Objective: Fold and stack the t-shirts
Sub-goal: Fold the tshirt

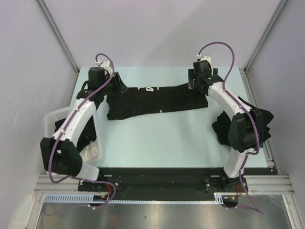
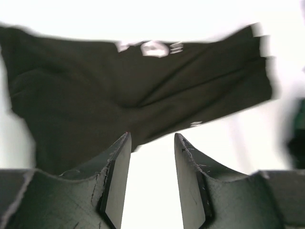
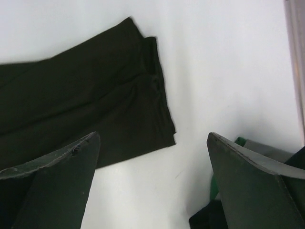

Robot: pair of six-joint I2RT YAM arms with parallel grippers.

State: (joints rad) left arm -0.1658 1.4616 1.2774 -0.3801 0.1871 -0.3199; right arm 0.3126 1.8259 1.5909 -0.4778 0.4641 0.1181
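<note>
Far left: white lattice basket (image 1: 49, 122) sits at the table (image 1: 157, 143) edge, beside the left arm.

Left gripper (image 2: 151, 137): jaws partway apart, gripping nothing, with bare table showing between the fingers. Black t-shirt (image 2: 95, 95) lies spread just ahead of the fingertips. Wrist view is blurred, but they are well clear of it.

Centre: t-shirt (image 1: 157, 102) lies flat across the far half of the table, long axis left to right, with white lettering (image 1: 148, 89) near its far edge.

Right gripper (image 3: 152, 134): jaws spread wide and free of cloth, above the t-shirt's right end (image 3: 81, 105).

Far right: heap of black garments (image 1: 220, 128) lies by the right arm's elbow, well apart from the spread t-shirt.
</note>
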